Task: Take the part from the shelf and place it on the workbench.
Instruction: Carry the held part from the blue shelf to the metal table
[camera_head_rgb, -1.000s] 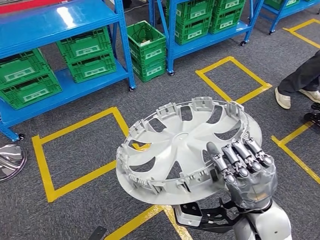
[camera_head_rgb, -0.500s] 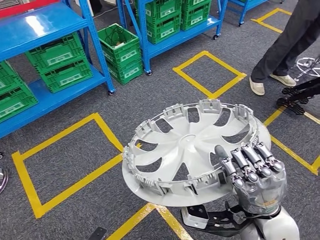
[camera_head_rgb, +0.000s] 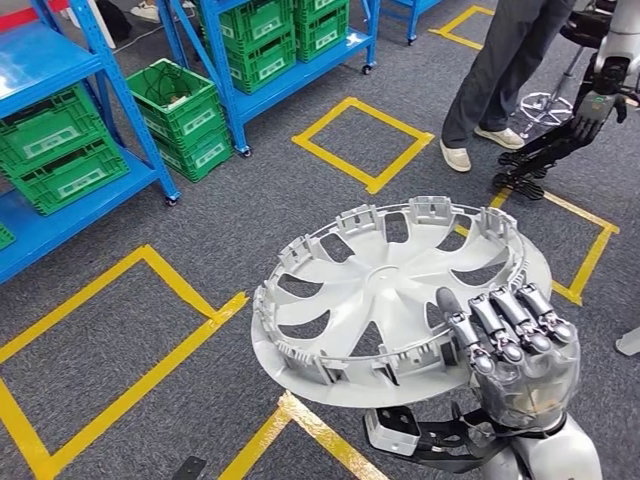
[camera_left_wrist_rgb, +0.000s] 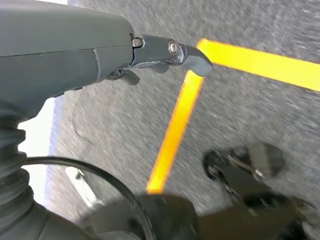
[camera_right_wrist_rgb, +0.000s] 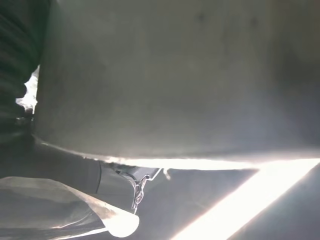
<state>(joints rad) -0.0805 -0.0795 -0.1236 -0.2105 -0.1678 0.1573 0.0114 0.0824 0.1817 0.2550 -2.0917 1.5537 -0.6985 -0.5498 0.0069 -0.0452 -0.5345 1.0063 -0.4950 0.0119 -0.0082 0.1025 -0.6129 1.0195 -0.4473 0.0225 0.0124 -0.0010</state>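
Note:
The part is a silver-grey wheel cover (camera_head_rgb: 377, 290) with curved spokes and a clip-lined rim, held roughly flat, inner side up, above the carpet in the head view. My right hand (camera_head_rgb: 513, 345) grips its near right edge, fingers curled over the rim from above. The right wrist view looks along the cover's pale underside (camera_right_wrist_rgb: 181, 75). My left hand (camera_left_wrist_rgb: 113, 50) hangs over the floor with its thumb (camera_left_wrist_rgb: 192, 56) stretched out and nothing in it.
Blue shelves (camera_head_rgb: 45, 60) with green crates (camera_head_rgb: 68, 150) stand at the back left, and a green crate (camera_head_rgb: 177, 110) sits on the floor. A person's legs (camera_head_rgb: 498, 70) and another robot's hand (camera_head_rgb: 600, 100) are at the back right. Yellow tape squares (camera_head_rgb: 362, 140) mark the grey carpet.
The whole picture has slid left, so the camera has turned to the right. The person's legs and the other robot's hand now show more fully. The wheel cover stays in my right hand.

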